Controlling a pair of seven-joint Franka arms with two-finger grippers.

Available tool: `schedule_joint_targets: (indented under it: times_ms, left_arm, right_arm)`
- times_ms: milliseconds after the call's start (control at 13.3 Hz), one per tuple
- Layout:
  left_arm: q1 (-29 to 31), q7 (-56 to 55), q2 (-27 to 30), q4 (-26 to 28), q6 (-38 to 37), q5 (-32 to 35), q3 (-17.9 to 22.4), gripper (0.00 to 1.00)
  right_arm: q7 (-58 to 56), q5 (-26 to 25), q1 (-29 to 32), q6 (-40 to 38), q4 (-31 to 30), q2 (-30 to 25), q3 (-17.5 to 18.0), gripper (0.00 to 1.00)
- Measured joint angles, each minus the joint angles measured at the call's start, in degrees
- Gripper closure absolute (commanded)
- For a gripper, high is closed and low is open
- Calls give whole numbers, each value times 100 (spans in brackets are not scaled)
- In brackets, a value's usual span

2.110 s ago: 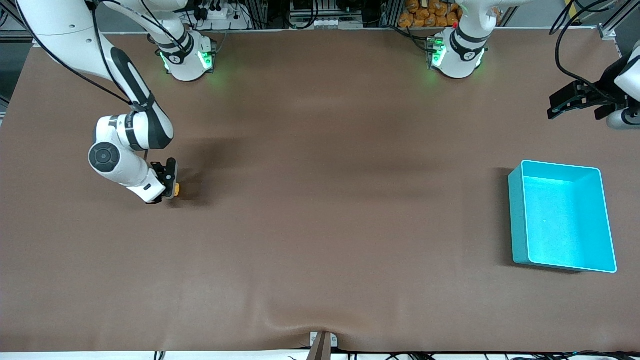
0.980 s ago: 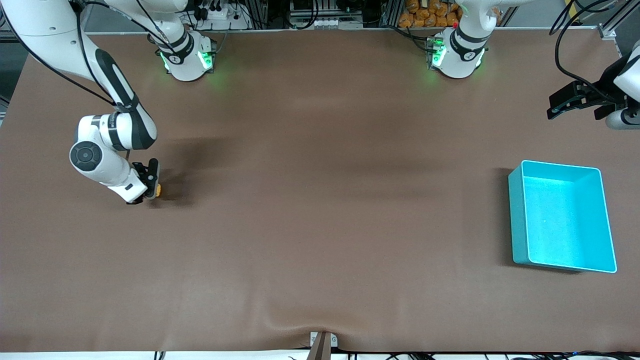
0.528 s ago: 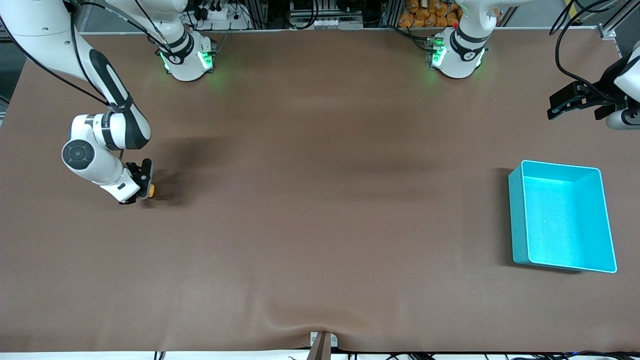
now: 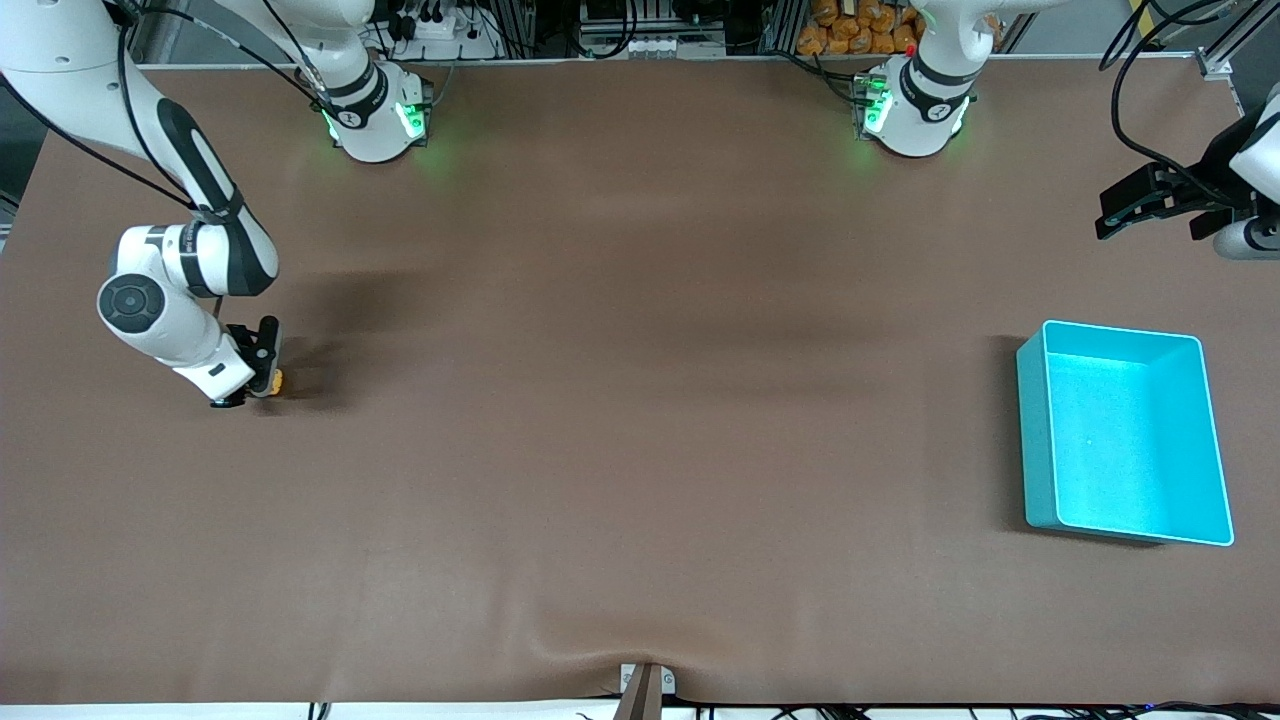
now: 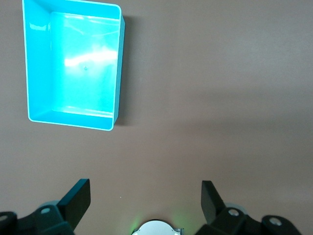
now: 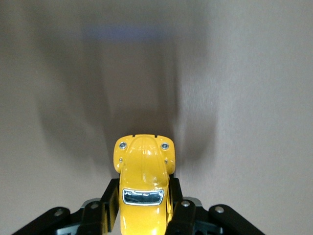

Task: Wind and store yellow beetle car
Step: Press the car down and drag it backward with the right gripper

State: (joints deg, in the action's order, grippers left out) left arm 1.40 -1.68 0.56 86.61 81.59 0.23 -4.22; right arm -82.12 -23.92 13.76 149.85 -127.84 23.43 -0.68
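The yellow beetle car [image 6: 143,183] is clamped between the fingers of my right gripper [image 6: 142,215], low on the brown table at the right arm's end. In the front view the car [image 4: 274,381] shows as a small yellow spot at the right gripper [image 4: 262,375]. The teal bin [image 4: 1125,432] stands empty at the left arm's end of the table. My left gripper [image 4: 1125,210] is open and empty, waiting in the air near the table's edge at that end; its wrist view shows its wide-apart fingers [image 5: 78,198] and the bin [image 5: 73,66] below.
The brown table mat [image 4: 640,400] has a small bump at its edge nearest the front camera. Both arm bases [image 4: 375,115] with green lights stand along the edge farthest from the camera.
My right gripper has dragged the yellow car along the table toward the right arm's end. The left arm and the bin have not moved.
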Motion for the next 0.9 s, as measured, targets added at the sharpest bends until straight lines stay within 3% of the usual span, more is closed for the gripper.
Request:
schedule_joint_targets:
  times_ms: [226, 452, 528, 603, 678, 754, 904]
  left_arm:
    - [0, 0, -9, 11, 0, 0, -6, 0]
    - [-1, -17, -61, 24, 0, 0, -19, 0]
    - [0, -25, -76, 24, 0, 0, -18, 0]
    - [0, -33, -88, 24, 0, 0, -17, 0]
    - [-1, -51, -102, 25, 0, -11, -21, 0]
    - [-5, -92, -121, 26, 0, -49, -30, 0]
    - [-22, -207, -173, 27, 0, -114, -62, 0]
  right_arm:
    - [-6, -4, 182, 41, 18, 18, 0, 97]
    - [-11, -8, 273, 56, 36, 32, 0, 89]
    - [-11, -8, 295, 56, 44, 37, 0, 78]
    - [-12, -8, 312, 57, 52, 40, 1, 52]
    - [-12, -8, 320, 54, 58, 43, 1, 32]
    - [-12, -8, 331, 51, 70, 68, 0, 0]
    - [-13, -8, 370, 48, 157, 156, 0, 0]
